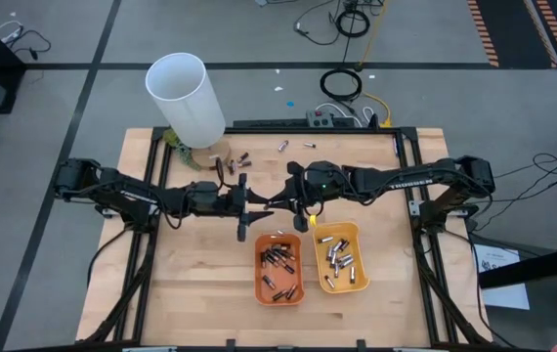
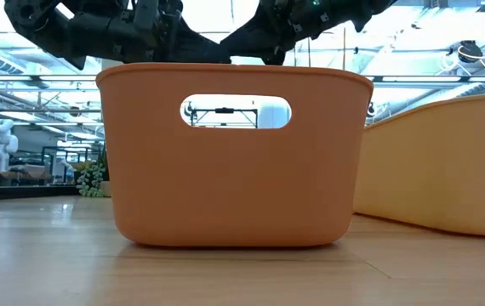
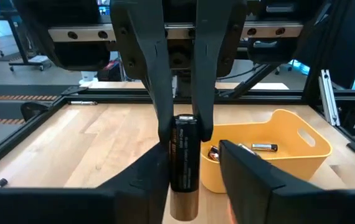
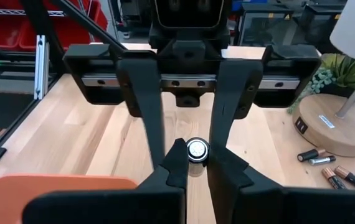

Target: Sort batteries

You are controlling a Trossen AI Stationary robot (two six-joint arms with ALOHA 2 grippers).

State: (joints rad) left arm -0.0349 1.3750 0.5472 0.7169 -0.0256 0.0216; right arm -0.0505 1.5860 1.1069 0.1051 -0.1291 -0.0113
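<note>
I saw one dark cylindrical battery with a coppery end (image 3: 184, 163) held in the air between my two hands, above the bench just behind the trays. My right hand (image 4: 194, 163) was clamped on it; its fingers pinched one end, whose silvery cap faced the right wrist camera. My left hand (image 3: 194, 168) bracketed the same battery with its fingers somewhat apart; whether they touched it I could not tell. Below, more dark batteries (image 1: 278, 266) lay in the orange plastic tray (image 1: 261, 281), and silvery batteries (image 1: 339, 256) lay in the yellow plastic tray (image 1: 357, 234) beside it. A few loose batteries (image 1: 232, 160) lay on the wooden bench (image 1: 191, 284) near the tall white tube (image 1: 186, 98).
</note>
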